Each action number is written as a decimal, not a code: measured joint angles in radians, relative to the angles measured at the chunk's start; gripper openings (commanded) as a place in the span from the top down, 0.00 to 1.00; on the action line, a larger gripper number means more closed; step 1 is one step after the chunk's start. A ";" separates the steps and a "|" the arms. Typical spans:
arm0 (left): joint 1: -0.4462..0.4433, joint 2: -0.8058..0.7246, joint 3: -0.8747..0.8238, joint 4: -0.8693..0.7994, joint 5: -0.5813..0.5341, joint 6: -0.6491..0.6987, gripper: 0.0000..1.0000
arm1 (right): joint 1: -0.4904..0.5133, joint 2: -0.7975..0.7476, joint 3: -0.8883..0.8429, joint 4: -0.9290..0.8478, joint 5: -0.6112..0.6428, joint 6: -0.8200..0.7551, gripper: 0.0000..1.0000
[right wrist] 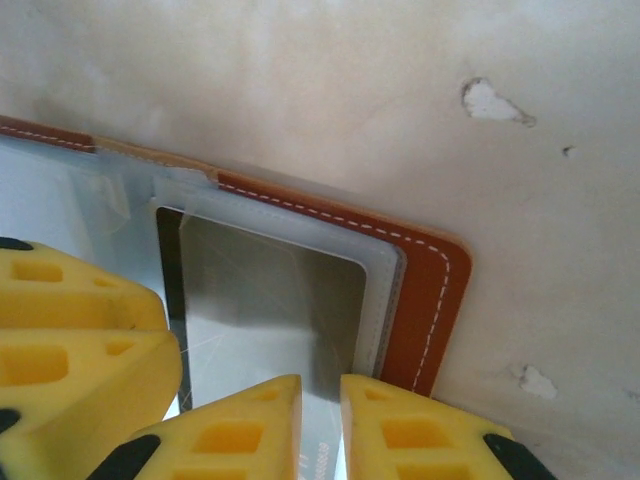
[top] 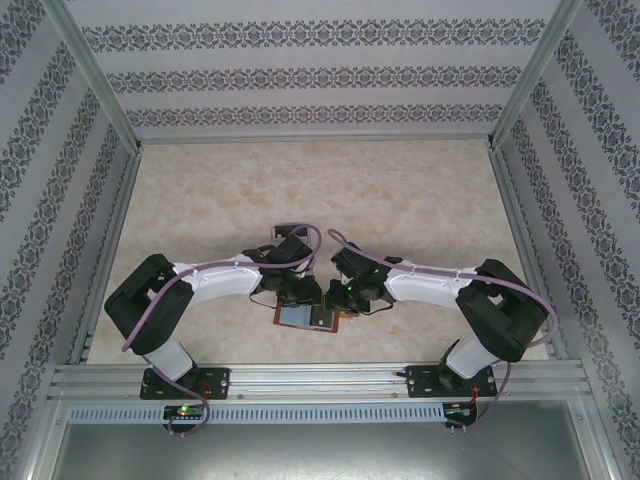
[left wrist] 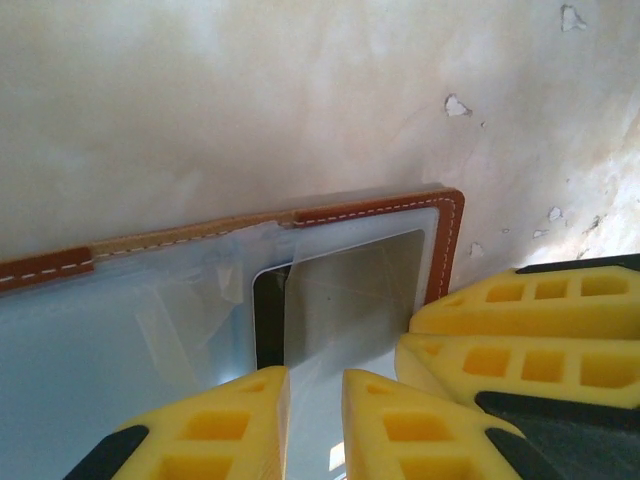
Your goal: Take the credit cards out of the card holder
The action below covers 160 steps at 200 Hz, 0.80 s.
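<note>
The card holder (top: 310, 318) lies open on the table near the front edge, brown leather rim (left wrist: 445, 250) (right wrist: 425, 290) round pale pockets. A dark credit card (left wrist: 350, 300) (right wrist: 270, 300) lies in its right half, under a clear pocket that shines grey and leaves the card's left edge bare. My left gripper (left wrist: 315, 385) stands shut to a narrow slit with its tips over the dark card's left part. My right gripper (right wrist: 320, 395) is shut the same way over the card's right part. The card's face shows through both slits. Both grippers (top: 298, 292) (top: 345, 295) meet above the holder.
The two grippers stand close side by side: the right one's fingers (left wrist: 520, 330) show in the left wrist view, the left one's fingers (right wrist: 80, 330) in the right wrist view. The beige table (top: 320, 190) runs to patterned walls on three sides.
</note>
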 measured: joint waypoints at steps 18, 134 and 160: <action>0.000 0.005 -0.002 0.006 0.005 -0.003 0.77 | 0.000 0.003 0.003 0.006 -0.003 0.000 0.79; 0.000 0.013 -0.002 -0.002 -0.016 0.005 0.70 | 0.000 0.005 0.009 -0.006 0.008 -0.011 0.75; 0.000 0.011 -0.002 -0.011 -0.023 0.006 0.70 | 0.000 0.005 0.013 -0.019 0.021 -0.024 0.75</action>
